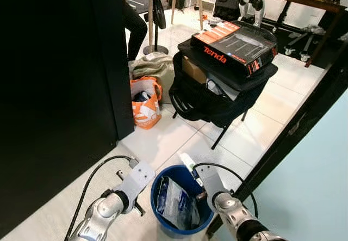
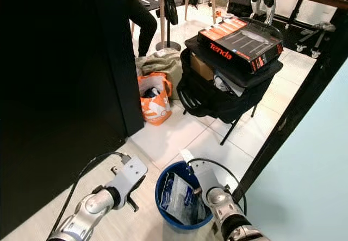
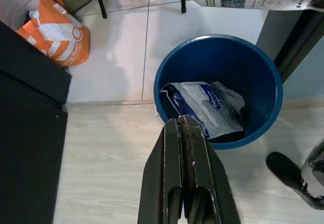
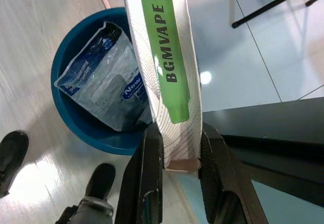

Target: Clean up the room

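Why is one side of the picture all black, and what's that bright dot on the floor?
In the left eye view a dark unlit panel fills the robot's left side; in the right wrist view the dot is lamp glare on glossy tile, beside the box in the right end effector.

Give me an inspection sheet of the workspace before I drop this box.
Surface: pale tiled floor, wood-look planks nearer the robot.
Job's things: blue bin holding a crumpled plastic bag; white and green box held above its rim.
Clutter: orange bag; folding chair piled with a black bag and a Tenda box.
Grippers: right gripper shut on the box; left gripper shut, empty, beside the bin.
Cables: black cable looping along the left arm.
Surroundings: dark panel left, person's leg, tables beyond.
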You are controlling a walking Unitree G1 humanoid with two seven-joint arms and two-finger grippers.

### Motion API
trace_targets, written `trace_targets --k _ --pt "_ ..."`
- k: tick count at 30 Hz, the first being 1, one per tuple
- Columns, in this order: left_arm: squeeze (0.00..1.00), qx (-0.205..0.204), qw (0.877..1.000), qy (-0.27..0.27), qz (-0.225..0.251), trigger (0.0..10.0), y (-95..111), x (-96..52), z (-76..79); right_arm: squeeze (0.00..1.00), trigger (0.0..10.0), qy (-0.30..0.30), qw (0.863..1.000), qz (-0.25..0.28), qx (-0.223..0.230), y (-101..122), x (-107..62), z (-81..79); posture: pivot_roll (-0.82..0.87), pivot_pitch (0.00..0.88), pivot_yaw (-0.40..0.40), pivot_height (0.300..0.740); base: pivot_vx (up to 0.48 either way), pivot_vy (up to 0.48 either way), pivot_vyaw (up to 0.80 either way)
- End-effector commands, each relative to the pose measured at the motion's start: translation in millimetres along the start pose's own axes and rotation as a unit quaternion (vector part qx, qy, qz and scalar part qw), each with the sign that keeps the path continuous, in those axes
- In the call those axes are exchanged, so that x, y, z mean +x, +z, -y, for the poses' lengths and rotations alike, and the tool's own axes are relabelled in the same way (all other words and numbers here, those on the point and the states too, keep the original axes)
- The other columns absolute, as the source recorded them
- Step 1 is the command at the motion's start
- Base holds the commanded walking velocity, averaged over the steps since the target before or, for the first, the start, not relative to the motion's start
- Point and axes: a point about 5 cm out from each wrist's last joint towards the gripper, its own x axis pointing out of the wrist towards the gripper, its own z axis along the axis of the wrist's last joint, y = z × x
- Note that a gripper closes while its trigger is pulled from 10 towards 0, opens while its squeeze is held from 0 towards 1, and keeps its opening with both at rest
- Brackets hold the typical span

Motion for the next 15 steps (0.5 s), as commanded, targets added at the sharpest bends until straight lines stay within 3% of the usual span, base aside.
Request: trace_targets --k 1,15 --pt "0.0 0.008 1.0 -0.008 -0.01 10.0 -6.2 -2.7 3.4 0.0 10.0 0.0 1.0 -0.009 -0.001 -5.0 -0.6 -0.1 0.06 0.109 -0.047 0.656 0.0 0.0 0.0" --pt "0.0 0.013 1.0 -0.007 -0.006 10.0 -5.1 -2.5 2.4 0.0 10.0 0.005 1.0 -0.006 -0.001 -3.7 -0.5 -0.8 0.06 0.103 -0.052 0.646 0.0 0.0 0.0"
